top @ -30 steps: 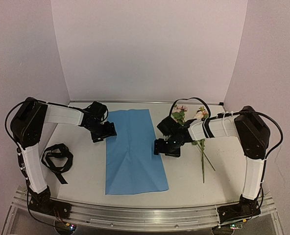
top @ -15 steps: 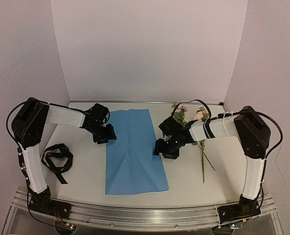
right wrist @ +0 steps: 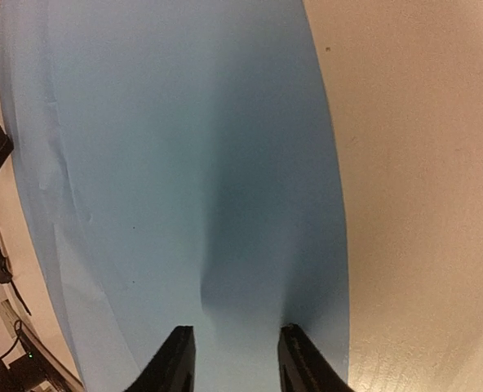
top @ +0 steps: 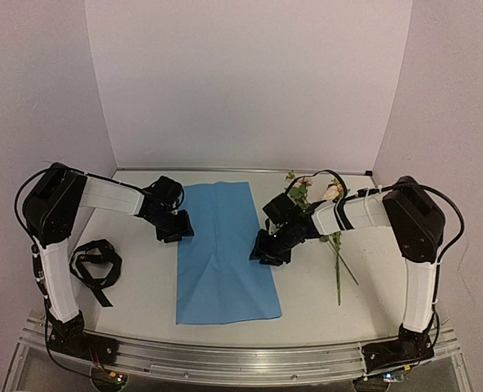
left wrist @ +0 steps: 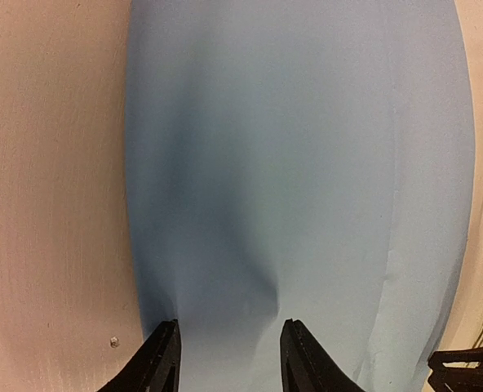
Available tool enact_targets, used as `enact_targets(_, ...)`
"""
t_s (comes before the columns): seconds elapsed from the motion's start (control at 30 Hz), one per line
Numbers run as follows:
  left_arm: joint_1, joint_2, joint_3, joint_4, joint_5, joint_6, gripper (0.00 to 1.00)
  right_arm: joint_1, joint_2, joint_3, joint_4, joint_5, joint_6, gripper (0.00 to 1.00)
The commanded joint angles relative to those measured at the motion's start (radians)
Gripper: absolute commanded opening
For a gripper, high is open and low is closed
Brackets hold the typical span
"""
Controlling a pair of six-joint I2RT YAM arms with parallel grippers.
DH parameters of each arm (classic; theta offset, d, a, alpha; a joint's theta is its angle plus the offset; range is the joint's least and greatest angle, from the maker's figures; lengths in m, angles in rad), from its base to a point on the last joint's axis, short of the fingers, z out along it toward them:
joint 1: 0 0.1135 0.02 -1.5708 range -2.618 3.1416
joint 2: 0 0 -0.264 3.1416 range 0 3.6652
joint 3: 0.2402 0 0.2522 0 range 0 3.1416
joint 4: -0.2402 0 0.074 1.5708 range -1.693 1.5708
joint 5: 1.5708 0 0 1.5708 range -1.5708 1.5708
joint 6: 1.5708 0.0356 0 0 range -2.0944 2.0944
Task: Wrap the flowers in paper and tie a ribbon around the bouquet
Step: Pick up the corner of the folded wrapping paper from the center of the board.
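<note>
Paper, a large creased light-blue rectangular sheet [top: 223, 249], lies flat at mid-table. At its left long edge the left gripper [left wrist: 229, 363] sets black fingers on the sheet, jaws apart with a small pucker between them. The right gripper [right wrist: 229, 359] does likewise at the right edge. Pale roses on thin green stems [top: 332, 193] lie further right, and a coiled black fabric ribbon [top: 95, 263] lies far left.

The left gripper [top: 176, 232] and right gripper [top: 267, 254] sit low at opposite long edges of the paper [top: 225, 278], narrowing the way across its far half; its near half lies open. The ribbon [top: 95, 263] lies coiled left of it, the flowers [top: 333, 193] lie under the right arm, and walls [top: 250, 82] close the back and sides
</note>
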State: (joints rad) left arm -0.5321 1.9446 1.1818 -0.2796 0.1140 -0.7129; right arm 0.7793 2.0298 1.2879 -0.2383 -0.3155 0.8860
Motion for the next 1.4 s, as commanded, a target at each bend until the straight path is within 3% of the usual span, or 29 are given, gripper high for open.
enact_targets(0.0, -0.006, 0.02, -0.014, 0.019, 0.016, -0.011, 0.42, -0.009, -0.035, 0.032, 0.013, -0.004, 0.006, 0.32)
enact_targets(0.17, -0.006, 0.021, -0.022, 0.015, 0.009, -0.011, 0.42, -0.02, -0.218, -0.161, -0.01, 0.032, 0.007, 0.58)
enact_targets(0.3, -0.007, 0.026, -0.032, 0.014, 0.009, -0.022, 0.42, -0.019, -0.328, -0.333, 0.001, 0.008, 0.049, 0.64)
enact_targets(0.47, -0.006, 0.024, -0.045, 0.018, 0.016, -0.033, 0.42, -0.003, -0.416, -0.52, 0.119, -0.067, 0.156, 0.62)
enact_targets(0.9, -0.006, -0.008, -0.088, 0.025, 0.002, -0.042, 0.43, 0.15, -0.487, -0.751, 0.364, -0.119, 0.37, 0.59)
enact_targets(1.37, -0.006, -0.006, -0.08, 0.022, 0.0, -0.042, 0.43, 0.186, -0.4, -0.813, 0.494, -0.11, 0.363, 0.57)
